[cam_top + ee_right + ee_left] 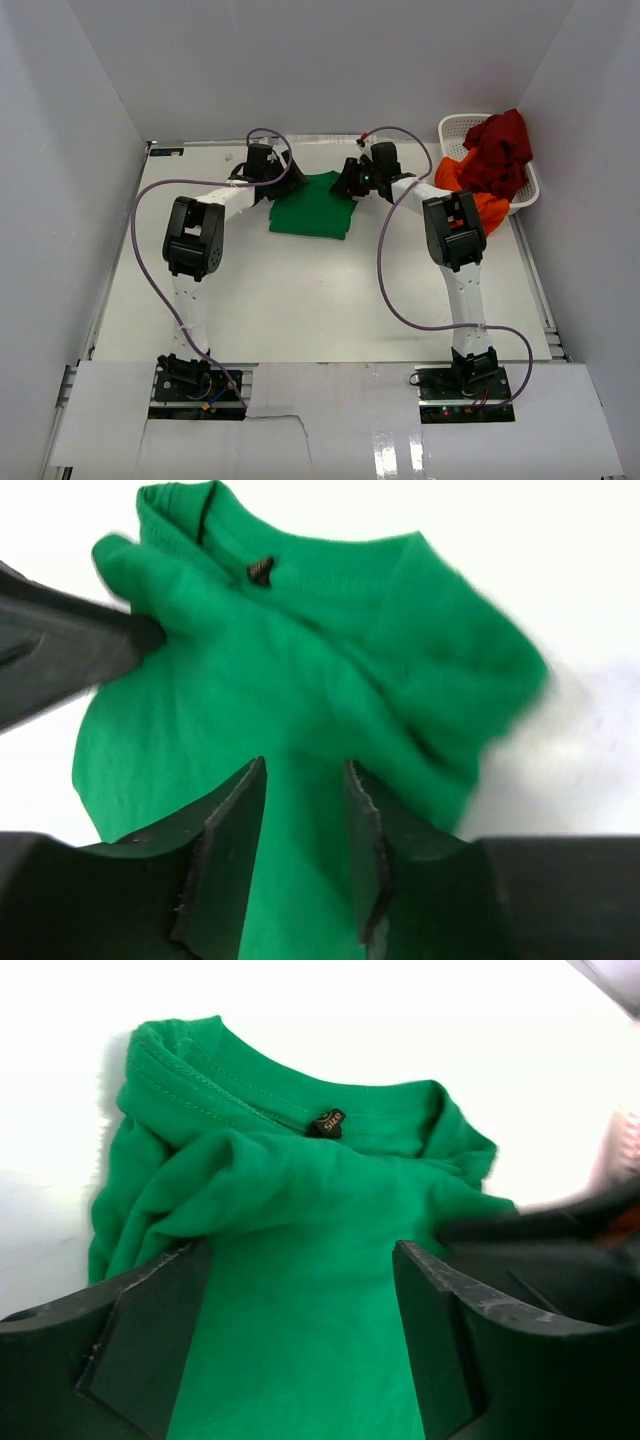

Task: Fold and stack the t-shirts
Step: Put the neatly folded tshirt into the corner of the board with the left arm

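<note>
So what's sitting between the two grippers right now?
The green t-shirt. In the top view its far edge spans the gap between the left gripper and the right gripper. Nothing else lies there.

From high at the near edge I see the whole table (pixel 300 290). Both wrist cameras close in on the same green t-shirt (pixel 313 208).

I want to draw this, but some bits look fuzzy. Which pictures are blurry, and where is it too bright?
Top external: sharp, evenly lit, with glare on the shiny near strip. Left wrist: the green t-shirt is clear, the table washed-out white, the right edge smeared. Right wrist: the shirt's right side is blurred.
</note>
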`<action>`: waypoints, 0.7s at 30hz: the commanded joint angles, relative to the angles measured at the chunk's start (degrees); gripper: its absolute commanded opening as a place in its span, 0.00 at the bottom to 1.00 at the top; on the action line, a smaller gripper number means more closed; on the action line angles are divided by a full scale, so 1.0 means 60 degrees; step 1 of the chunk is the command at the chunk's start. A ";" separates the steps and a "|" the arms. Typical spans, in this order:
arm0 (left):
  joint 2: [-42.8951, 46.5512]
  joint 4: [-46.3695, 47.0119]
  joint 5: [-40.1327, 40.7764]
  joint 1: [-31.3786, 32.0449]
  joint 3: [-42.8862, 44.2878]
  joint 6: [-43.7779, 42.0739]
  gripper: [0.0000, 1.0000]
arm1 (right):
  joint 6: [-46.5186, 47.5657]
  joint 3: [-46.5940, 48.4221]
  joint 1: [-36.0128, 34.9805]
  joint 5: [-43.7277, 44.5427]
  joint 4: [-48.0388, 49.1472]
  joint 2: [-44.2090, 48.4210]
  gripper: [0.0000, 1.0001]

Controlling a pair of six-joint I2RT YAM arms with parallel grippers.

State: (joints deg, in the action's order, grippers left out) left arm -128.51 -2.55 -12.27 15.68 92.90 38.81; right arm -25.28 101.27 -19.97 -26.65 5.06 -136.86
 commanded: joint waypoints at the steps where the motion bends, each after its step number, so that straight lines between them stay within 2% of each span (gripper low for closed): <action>1: 0.1260 -0.0734 0.2291 0.0197 -0.0263 -0.0855 0.87 | 0.0741 -0.0822 0.0032 0.0723 0.1014 0.1521 0.44; 8: 0.1701 -0.1960 0.2675 0.1282 0.1126 -0.1765 0.88 | 0.0829 -0.3004 0.0032 0.0033 0.2584 0.4130 0.53; 11: 0.1409 -0.3001 0.3025 0.1721 0.1917 -0.1970 0.87 | 0.1224 -0.3753 0.0032 0.0340 0.1725 0.5185 0.54; 15: 0.0911 -0.3632 0.3625 0.2379 0.2254 -0.2263 0.88 | 0.1620 -0.4807 0.0046 0.1114 0.1298 0.6459 0.54; 18: 0.0296 -0.4349 0.3803 0.2498 0.2694 -0.2133 0.88 | 0.1839 -0.4868 0.0134 0.1379 0.0465 0.6695 0.54; 21: -0.0027 -0.4629 0.3701 0.2528 0.2476 -0.1913 0.86 | 0.1957 -0.5027 0.0207 0.1643 0.0153 0.6973 0.53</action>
State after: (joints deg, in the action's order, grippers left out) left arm -126.78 -24.47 7.55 31.86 107.70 26.98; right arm -15.90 72.64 -19.62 -20.36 10.09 -96.97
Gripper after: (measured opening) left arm 0.864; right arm 0.535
